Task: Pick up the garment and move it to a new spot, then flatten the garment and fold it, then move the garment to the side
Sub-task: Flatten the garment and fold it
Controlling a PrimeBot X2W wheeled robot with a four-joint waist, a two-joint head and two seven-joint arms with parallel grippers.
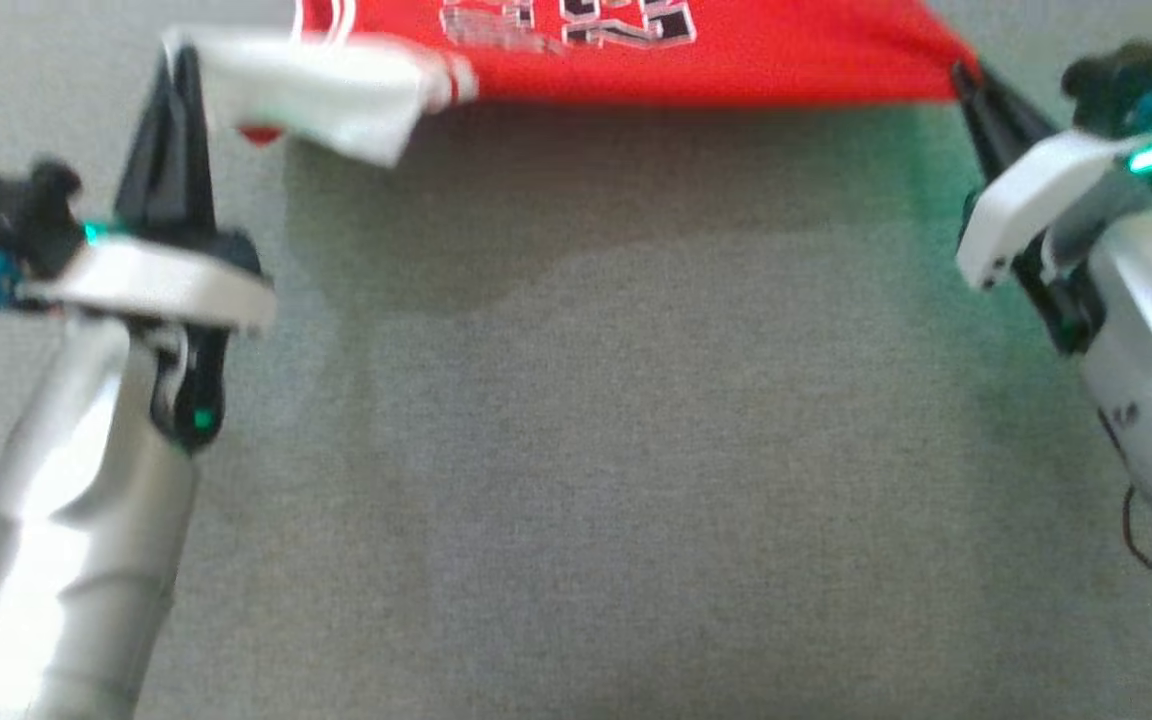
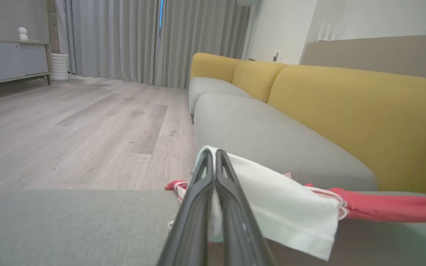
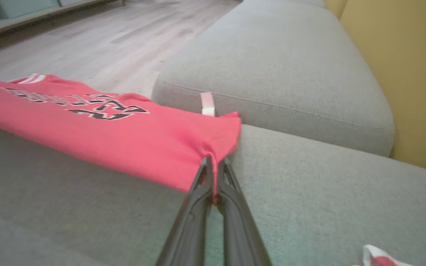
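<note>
We see the garment (image 1: 736, 55), a red jersey with black-and-white lettering (image 1: 576, 25) across it and a white fabric part (image 1: 336, 95) at its left end; it is stretched taut sideways, the white end pinched in the left gripper (image 1: 179, 65), the red corner in the right gripper (image 1: 964, 75); its near edge runs straight above the grey sofa seat (image 1: 576, 450), casting a shadow there; the white part droops in loose folds.

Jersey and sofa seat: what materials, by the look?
Jersey: likely a soft knit, cotton or polyester unclear; matte red, printed lettering; it puckers where the right claw pinches it. Seat: grey woven upholstery, matte; weave grain and a stitched seam show. Fill not visible.
</note>
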